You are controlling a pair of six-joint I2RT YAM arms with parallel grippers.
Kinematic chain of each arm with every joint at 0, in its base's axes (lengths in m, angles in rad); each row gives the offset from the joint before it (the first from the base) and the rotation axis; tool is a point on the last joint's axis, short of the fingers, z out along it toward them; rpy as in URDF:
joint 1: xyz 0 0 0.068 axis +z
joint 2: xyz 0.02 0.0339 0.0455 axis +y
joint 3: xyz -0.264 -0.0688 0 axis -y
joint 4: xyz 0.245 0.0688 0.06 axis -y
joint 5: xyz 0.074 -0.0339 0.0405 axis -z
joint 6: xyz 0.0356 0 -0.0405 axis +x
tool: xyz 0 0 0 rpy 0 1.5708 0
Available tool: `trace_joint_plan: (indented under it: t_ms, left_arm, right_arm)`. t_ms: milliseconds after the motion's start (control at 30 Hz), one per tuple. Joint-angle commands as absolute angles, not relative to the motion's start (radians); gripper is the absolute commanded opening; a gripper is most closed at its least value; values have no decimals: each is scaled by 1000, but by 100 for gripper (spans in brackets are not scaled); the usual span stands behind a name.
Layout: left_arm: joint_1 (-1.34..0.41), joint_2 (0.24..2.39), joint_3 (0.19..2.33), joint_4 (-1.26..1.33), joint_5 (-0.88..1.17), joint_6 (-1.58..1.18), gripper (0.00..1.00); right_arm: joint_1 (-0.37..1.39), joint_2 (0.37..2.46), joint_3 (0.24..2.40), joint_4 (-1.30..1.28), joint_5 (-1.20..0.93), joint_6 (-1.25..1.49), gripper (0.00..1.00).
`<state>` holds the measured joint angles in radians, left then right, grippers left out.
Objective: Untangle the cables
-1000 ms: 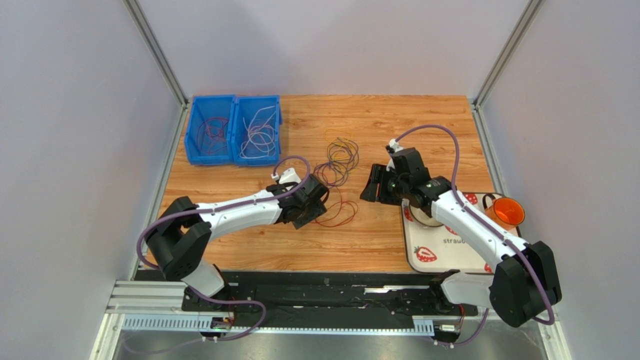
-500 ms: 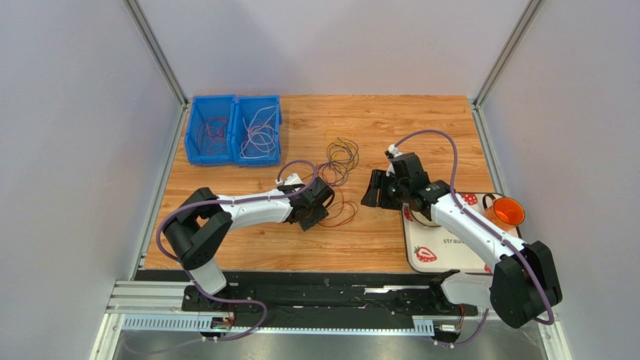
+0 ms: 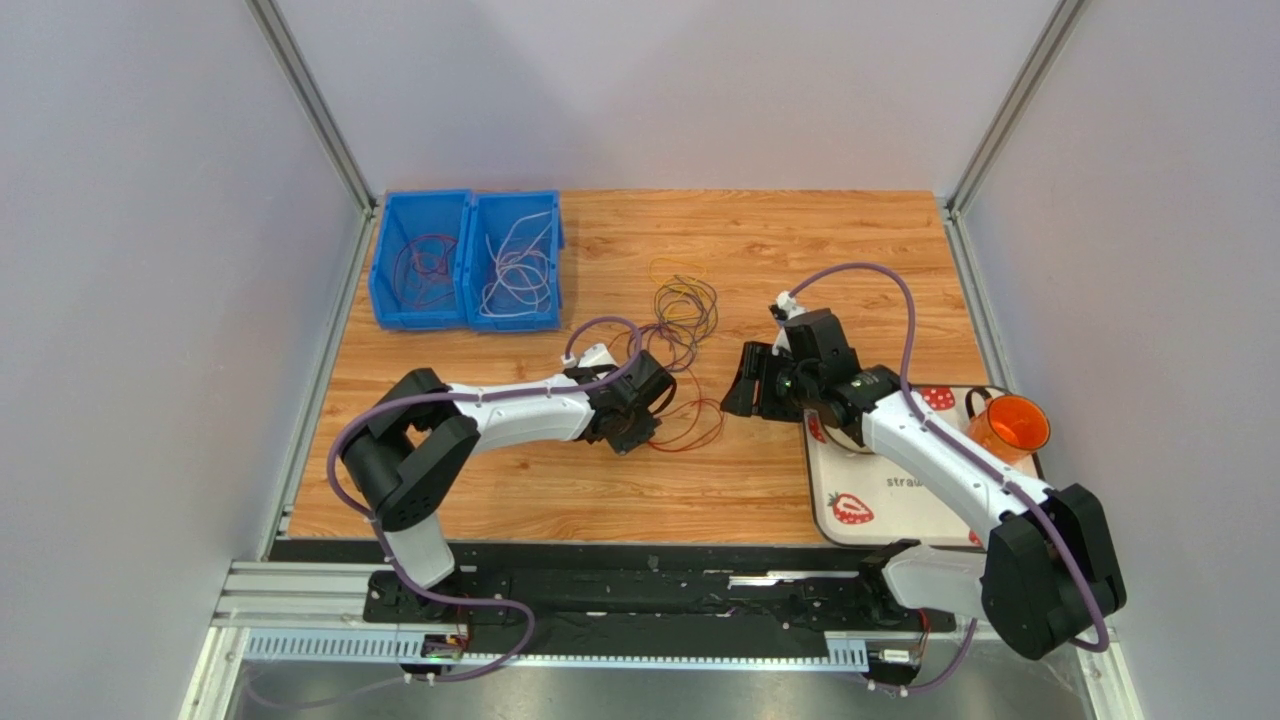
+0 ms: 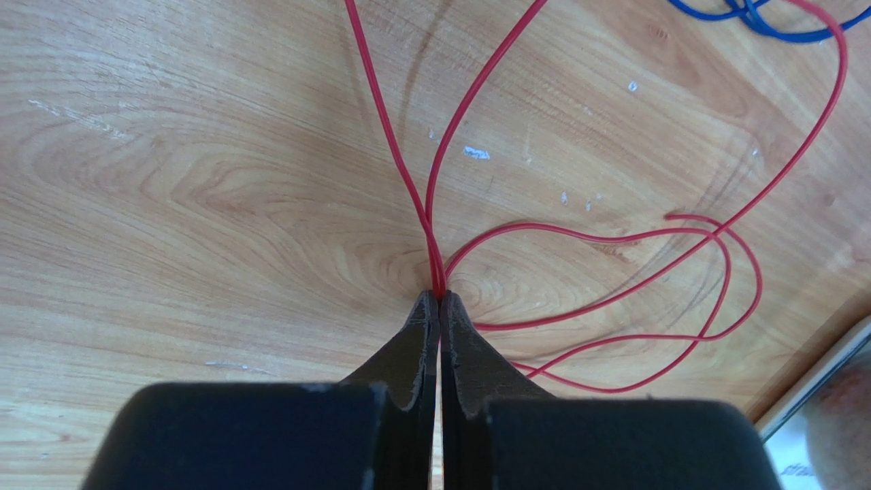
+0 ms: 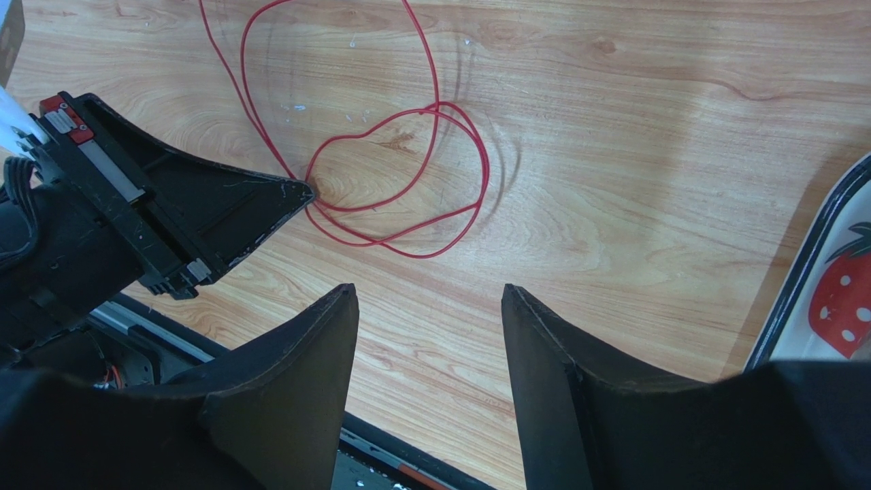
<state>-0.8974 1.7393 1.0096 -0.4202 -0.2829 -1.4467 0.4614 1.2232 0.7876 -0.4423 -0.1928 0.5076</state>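
Under the left gripper [image 4: 440, 298] lies a wooden table [image 4: 153, 153] between grey walls [image 3: 150, 225]. Its jaws, open a second ago, now pinch the red cable [image 4: 437, 267] at their tips. The right gripper [image 5: 427, 291] hovers half-open, empty, near that cable.

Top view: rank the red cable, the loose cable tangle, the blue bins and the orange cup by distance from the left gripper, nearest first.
1. red cable: pinched in the shut left gripper.
2. cable tangle: just beyond it, mid-table.
3. blue bins: far left corner.
4. orange cup: far right side.
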Motion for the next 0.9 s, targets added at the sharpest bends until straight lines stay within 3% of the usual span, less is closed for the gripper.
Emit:
trace_joint_plan:
  t_ms: [0, 300, 667, 867]
  left_arm:
    - [-905, 1668, 1031, -463, -275, -1368, 0]
    - [-897, 1462, 1141, -704, -360, -1002, 0]
    - [-871, 1290, 1440, -959, -478, -637, 0]
    - [-734, 1253, 1479, -1011, -416, -537, 0]
  right_arm:
    - [457, 1227, 772, -376, -201, 511, 58]
    - [457, 1206, 762, -353, -239, 568, 57]
    - [459, 1123, 718, -374, -242, 595, 57]
    - [462, 1104, 704, -379, -247, 603, 57]
